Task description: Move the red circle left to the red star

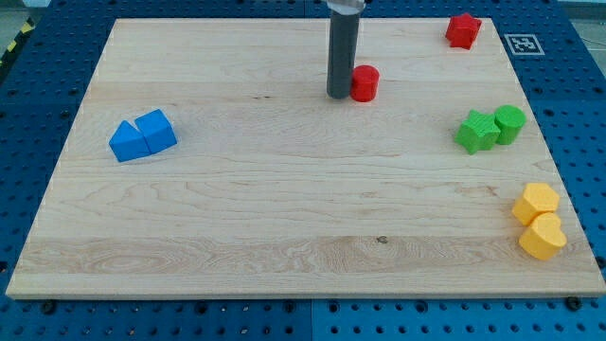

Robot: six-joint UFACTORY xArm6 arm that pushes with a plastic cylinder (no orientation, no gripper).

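You have no jaws on this arm, so there is nothing spread or pinched to report: you work with my tip (pixel 338 95), the lower end of the dark rod. It stands on the counter (pixel 284 218) touching, or all but touching, the view's left side of the red circle (pixel 365 82).

The red star (pixel 463 30) sits near the counter's top right corner, well apart from the circle, toward the view's right and a little toward the top. From this side, a push should carry the circle that way. Judge the line first: aim through the circle's middle toward a spot just left of the star, since an off-centre push will probably let the round block roll off the tip. Go slowly and stop short, so you do not knock the star.

The path between looks open. The green blocks (pixel 490 127) lie below it, the yellow blocks (pixel 540 221) further down, and the blue blocks (pixel 142 135) far to the left. Pale wood, smooth grain; blue perforated bench (pixel 28 114) around it.
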